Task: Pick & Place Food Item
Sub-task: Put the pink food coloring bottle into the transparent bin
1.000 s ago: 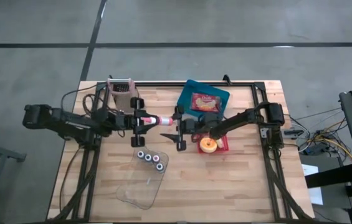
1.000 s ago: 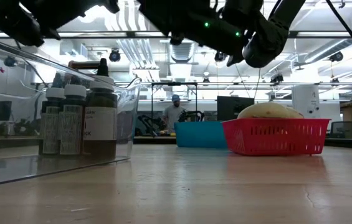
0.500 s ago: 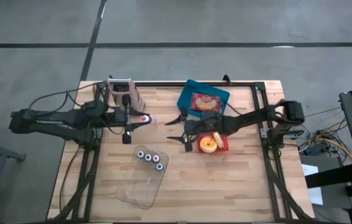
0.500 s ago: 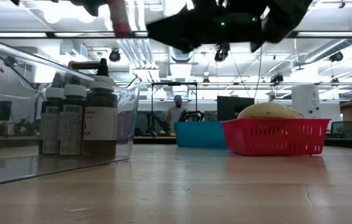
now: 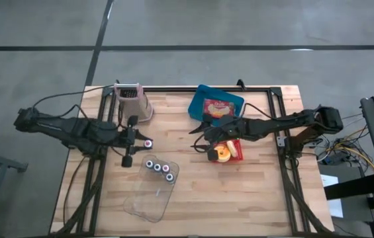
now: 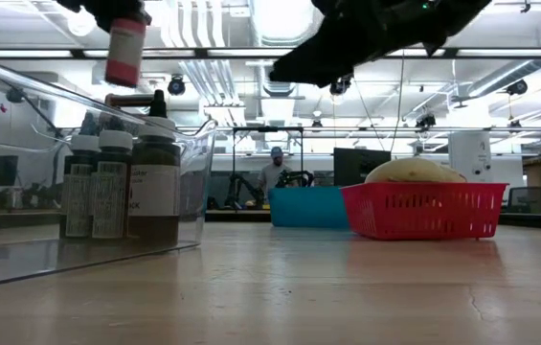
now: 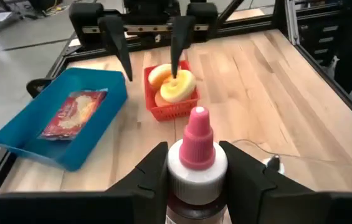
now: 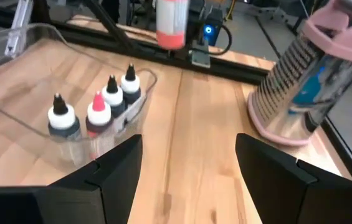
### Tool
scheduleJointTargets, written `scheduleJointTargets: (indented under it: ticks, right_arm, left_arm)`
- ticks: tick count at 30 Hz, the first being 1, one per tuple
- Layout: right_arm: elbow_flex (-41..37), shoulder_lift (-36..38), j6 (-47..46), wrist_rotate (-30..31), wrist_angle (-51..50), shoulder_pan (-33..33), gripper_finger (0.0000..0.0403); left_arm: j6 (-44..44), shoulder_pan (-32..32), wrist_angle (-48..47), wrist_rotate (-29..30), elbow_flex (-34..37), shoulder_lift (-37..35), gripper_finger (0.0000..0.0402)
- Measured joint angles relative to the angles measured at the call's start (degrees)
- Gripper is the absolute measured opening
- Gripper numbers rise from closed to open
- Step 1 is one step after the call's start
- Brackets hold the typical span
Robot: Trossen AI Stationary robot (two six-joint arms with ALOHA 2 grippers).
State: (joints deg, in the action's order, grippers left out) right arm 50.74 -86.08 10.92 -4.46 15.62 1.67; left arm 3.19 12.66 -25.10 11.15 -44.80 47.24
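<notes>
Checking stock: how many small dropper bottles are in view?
5: four stand in the clear tray, namely bottles; one pink-capped bottle is held by the left end effector.

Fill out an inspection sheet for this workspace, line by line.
Surface: wooden table, bare at the near side.
Job's things: pink-capped bottle held over the table; clear tray holding four bottles.
Clutter: red basket with yellow food; blue bin with a packet; pink-topped grater.
End effectors: left end effector shut on the bottle; right end effector open, empty, by the basket.
Cables: loose bundle off the table's right edge.
Surroundings: person far behind the table.
</notes>
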Motion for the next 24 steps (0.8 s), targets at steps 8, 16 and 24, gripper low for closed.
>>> scheduleJointTargets:
  ticks: [8, 16, 24]
  right_arm:
    - [-6.0, 5.1, -2.6, 1.7, 2.4, -0.3, 0.0249]
    - [-11.0, 9.8, -4.5, 8.7, 3.6, -3.9, 0.0248]
    - [-15.5, 12.5, -5.4, 12.6, 9.4, -7.3, 0.0248]
  left_arm:
    - [-7.7, 12.2, -1.6, 8.4, 0.1, -0.4, 0.0109]
    - [-13.7, 24.0, 8.6, 17.5, 7.4, -0.4, 0.0109]
    - [-13.1, 28.3, 31.1, 16.5, 22.0, -0.4, 0.0109]
